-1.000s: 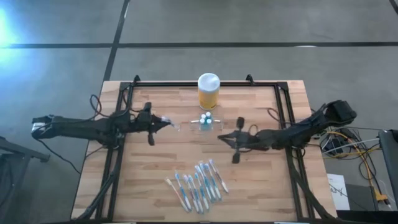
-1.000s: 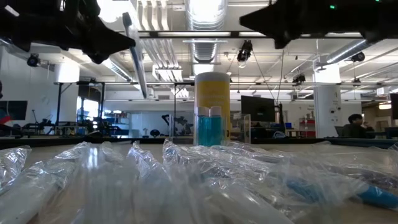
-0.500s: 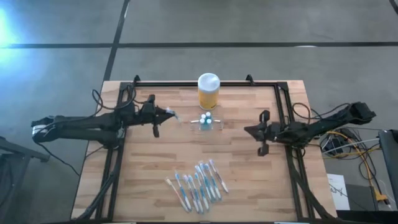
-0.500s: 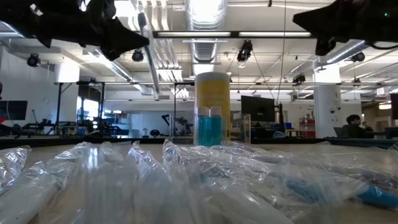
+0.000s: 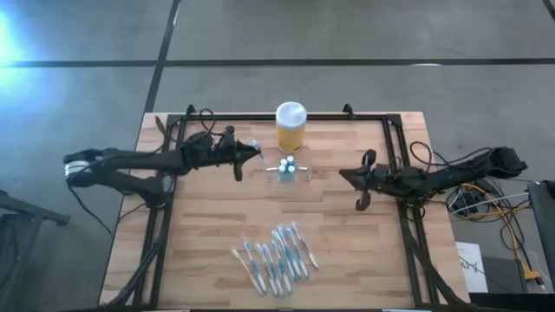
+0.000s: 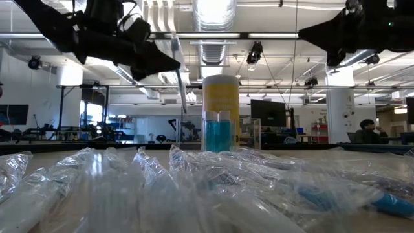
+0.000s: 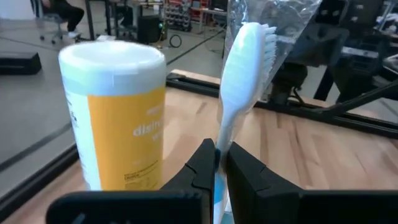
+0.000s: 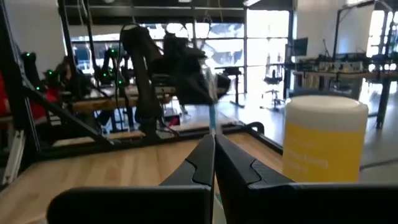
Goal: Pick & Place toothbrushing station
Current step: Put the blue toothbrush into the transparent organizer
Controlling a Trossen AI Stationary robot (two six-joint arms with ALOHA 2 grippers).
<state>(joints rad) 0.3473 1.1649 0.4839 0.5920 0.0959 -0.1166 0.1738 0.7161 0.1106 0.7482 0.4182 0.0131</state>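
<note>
A heap of wrapped toothbrushes lies at the near edge of the worktop. Farther back, the toothbrushing station stands mid-worktop just in front of the yellow jar, with small white-capped blue bottles upright in it. The left gripper hovers just left of the station, fingers clenched on a wrapped toothbrush, while the right gripper waits well to its right, fingers pressed together on nothing.

Pale matt wooden table, glossy crinkled wrappers, seemingly clear plastic toothbrushing station.
</note>
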